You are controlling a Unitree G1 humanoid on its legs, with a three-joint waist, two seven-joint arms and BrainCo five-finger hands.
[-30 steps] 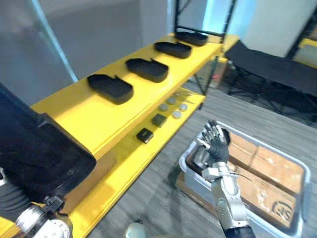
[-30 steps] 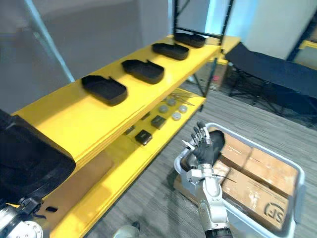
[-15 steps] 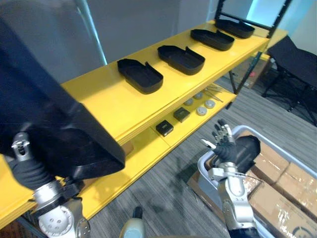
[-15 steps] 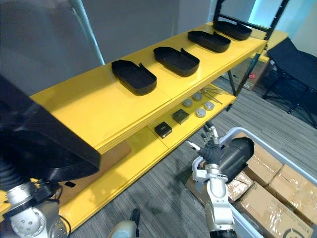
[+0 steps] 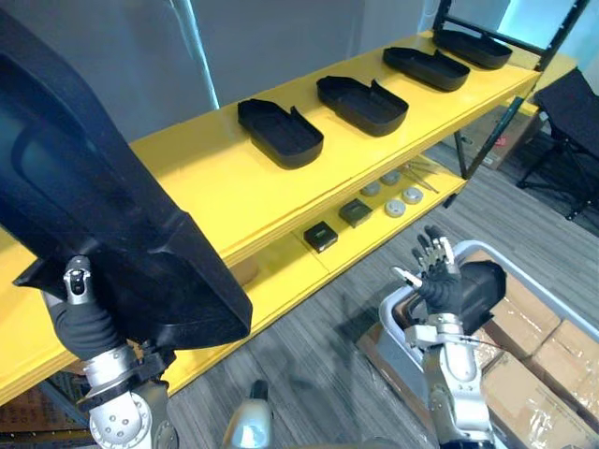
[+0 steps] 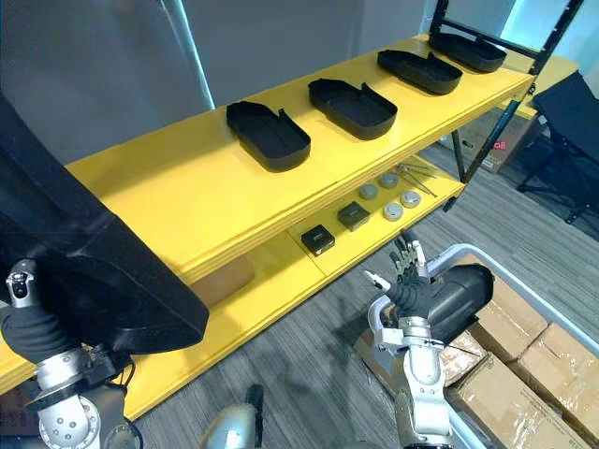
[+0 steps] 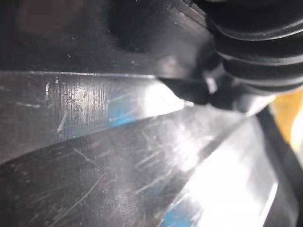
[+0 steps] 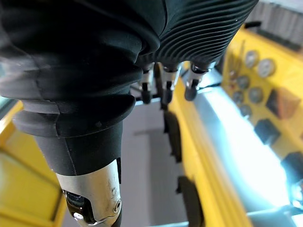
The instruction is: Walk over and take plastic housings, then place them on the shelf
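Fingers (image 5: 433,251) straight, right hand (image 5: 440,291); housing (image 5: 103,224) atop left hand (image 5: 82,324).

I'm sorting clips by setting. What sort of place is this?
Probably a workshop or stockroom: a long yellow shelf holds black plastic housings in a row, small parts lie on its lower level, and a grey bin of cardboard boxes stands on the floor.

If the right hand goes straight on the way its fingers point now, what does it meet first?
Probably the front edge of the yellow shelf's lower board, near the grey discs; the open right hand points there, but depth is unclear.
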